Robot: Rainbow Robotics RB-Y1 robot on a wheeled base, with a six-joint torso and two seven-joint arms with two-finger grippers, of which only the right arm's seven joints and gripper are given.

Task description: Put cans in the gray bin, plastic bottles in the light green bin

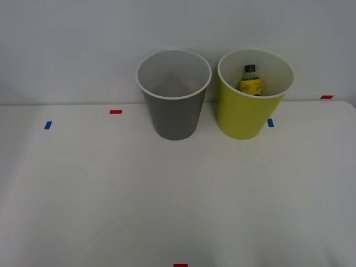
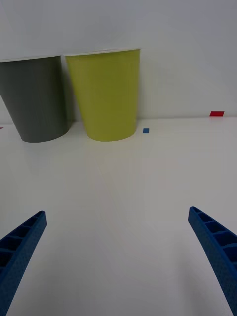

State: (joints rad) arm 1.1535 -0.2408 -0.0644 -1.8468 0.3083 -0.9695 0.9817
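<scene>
Since the plastic bottle (image 1: 251, 79) already stands upright inside the light green bin (image 1: 247, 119), black cap up and yellow label facing forward, that half of the sorting looks done; the bin sits near the counter's far edge, toward its right side, and the bottle leans close to the bin's back wall. Just beside it, on the left and not quite touching, stands the gray bin (image 1: 175, 119); as much of its pale inside as can be seen holds nothing, though the very bottom is hidden behind the near wall, so whether the can has gone in cannot be told for sure. No can lies on the counter (image 1: 167, 206), so what is left of the task, if anything, would be that can and the gray bin.

The right pincer (image 2: 117, 256) hangs beyond the counter's near side, toward the right, well back from both bins and facing them; its blue ribbed fingers (image 2: 217, 252) are spread wide and carry nothing.

The counter is plain white and smooth; small tape marks dot it, a blue mark (image 1: 48, 125) and a red mark (image 1: 115, 112) toward the far left, a blue mark (image 1: 270, 122) at the green bin's foot, a red one (image 1: 326, 97) at the far right, and another red one (image 1: 180, 265) at the near edge; behind the far edge rises a bare pale wall (image 1: 83, 44).
</scene>
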